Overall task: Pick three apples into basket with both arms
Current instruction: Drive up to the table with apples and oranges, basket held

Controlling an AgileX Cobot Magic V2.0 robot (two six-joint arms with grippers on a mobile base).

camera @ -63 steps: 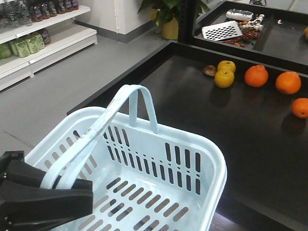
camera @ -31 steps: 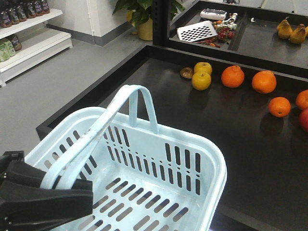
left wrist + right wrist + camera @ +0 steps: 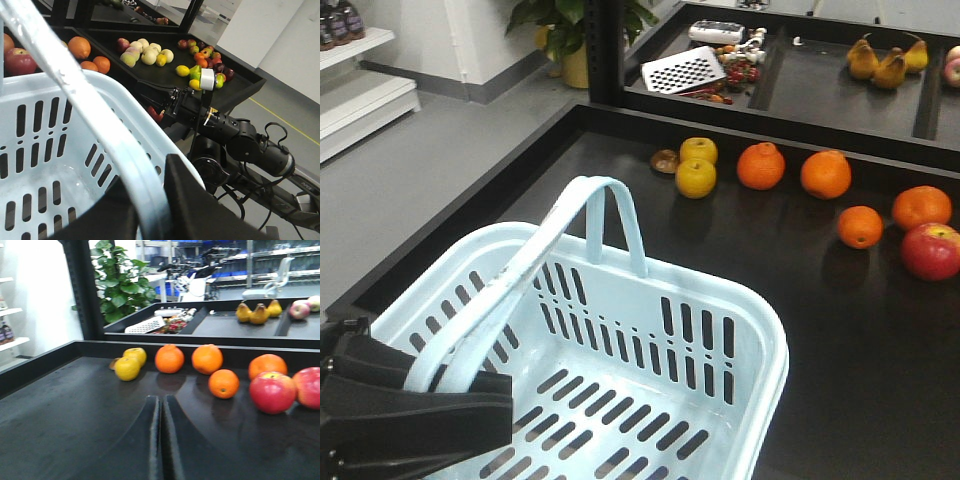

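The pale blue basket (image 3: 760, 340) hangs in front of me over the black table, and its floor holds nothing. My left gripper (image 3: 432, 385) is shut on the basket's arched handle (image 3: 535, 250); in the left wrist view its black fingers (image 3: 200, 200) pinch that handle (image 3: 90, 100). A red apple (image 3: 930, 250) with a yellow-green patch lies at the table's far right. The right wrist view shows this apple (image 3: 272, 392) beside a second apple (image 3: 309, 387) at the frame edge. My right gripper (image 3: 161, 402) is shut on nothing, low over the table, well short of them.
Oranges (image 3: 761, 165) and two yellow fruits (image 3: 696, 178) lie along the black table's (image 3: 860, 340) raised back rim. A rear tray holds pears (image 3: 880, 62) and a white grater (image 3: 682, 70). My right arm (image 3: 240, 140) reaches past the basket's side. A potted plant (image 3: 565, 30) stands on the floor at left.
The whole view has shifted to the right along the table: the fruits slid left in the picture and the red apple came into view. The basket and left gripper keep their place.
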